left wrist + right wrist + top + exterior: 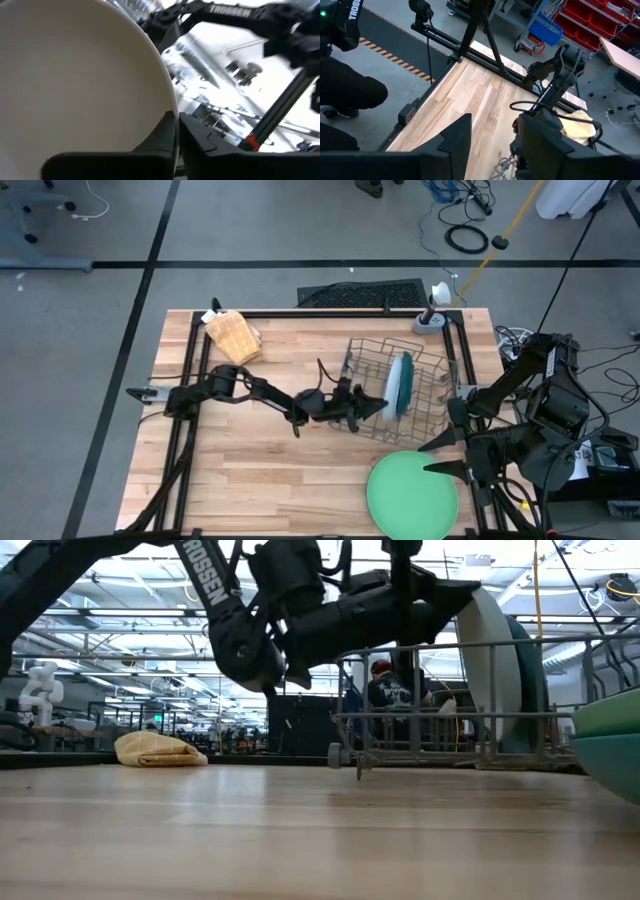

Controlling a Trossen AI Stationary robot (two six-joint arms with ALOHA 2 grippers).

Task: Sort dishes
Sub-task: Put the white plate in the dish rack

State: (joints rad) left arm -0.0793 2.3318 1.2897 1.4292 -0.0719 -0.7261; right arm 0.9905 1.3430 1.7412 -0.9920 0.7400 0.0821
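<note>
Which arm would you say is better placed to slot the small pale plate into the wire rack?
Left, probably. The left gripper already grips the pale plate inside the rack. The right gripper is open and empty, over the light green plate.

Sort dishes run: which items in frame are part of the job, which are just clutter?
Job: pale plate in the left gripper; teal plate upright in the wire rack; light green plate flat on the table.
Clutter: tan cloth.

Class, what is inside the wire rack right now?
In the wire rack stand a dark teal plate and a pale plate, gripped by the left gripper. Further dishes may be hidden.
</note>
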